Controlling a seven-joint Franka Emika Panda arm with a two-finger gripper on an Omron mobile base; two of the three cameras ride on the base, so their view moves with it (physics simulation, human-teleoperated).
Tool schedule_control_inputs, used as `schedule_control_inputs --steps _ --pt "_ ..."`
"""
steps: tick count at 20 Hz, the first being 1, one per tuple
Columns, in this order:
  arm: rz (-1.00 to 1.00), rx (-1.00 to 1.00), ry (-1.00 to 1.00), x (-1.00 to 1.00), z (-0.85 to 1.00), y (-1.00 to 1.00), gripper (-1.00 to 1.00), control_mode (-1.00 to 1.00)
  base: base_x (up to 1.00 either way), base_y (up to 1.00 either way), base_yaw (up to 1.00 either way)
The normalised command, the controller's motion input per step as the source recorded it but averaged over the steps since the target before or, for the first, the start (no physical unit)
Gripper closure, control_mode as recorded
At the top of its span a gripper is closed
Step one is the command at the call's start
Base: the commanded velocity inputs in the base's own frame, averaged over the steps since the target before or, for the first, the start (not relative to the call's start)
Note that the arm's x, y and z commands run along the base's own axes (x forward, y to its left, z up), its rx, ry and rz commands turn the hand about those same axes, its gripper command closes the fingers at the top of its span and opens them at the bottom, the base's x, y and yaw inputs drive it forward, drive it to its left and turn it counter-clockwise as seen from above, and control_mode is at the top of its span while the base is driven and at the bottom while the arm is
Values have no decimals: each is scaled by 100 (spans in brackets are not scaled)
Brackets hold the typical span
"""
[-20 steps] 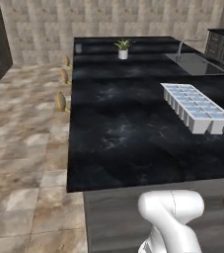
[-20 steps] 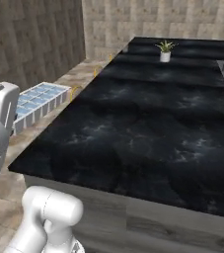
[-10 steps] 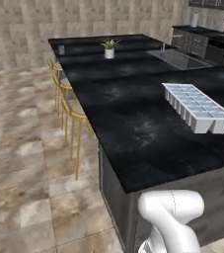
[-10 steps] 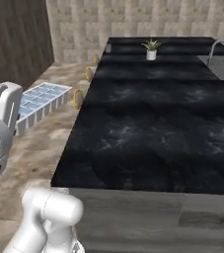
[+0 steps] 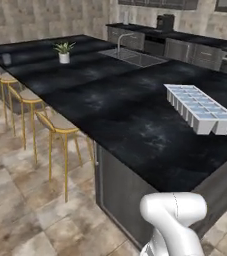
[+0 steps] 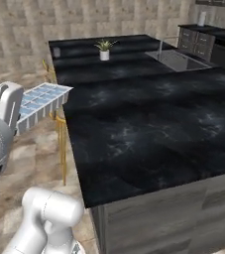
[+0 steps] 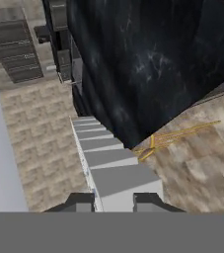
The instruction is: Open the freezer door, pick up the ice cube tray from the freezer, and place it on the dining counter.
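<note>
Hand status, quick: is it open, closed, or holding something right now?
Hand: closed on the ice cube tray, gripping it at one end, carried in the air beside the dining counter.

we see a potted plant (image 5: pixel 64 52) and a sink with faucet (image 5: pixel 130 56) set apart from it, 3 yellow stools (image 5: pixel 60 134) on tiled floor (image 5: pixel 15 200).

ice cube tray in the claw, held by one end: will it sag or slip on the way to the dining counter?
Probably stiff: the ice cube tray juts straight out from the claw without drooping. Likely light. An end-only grip could let it pivot, so setting it flat on the dining counter seems safest.
</note>
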Motion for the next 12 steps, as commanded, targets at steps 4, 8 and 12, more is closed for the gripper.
schedule_control_inputs --steps 4,8,12 --pt "0 0 0 0 0 0 100 100 59 100 -57" --pt "0 0 0 0 0 0 100 100 67 100 -54" --pt "0 0 0 0 0 0 100 100 55 100 -48"
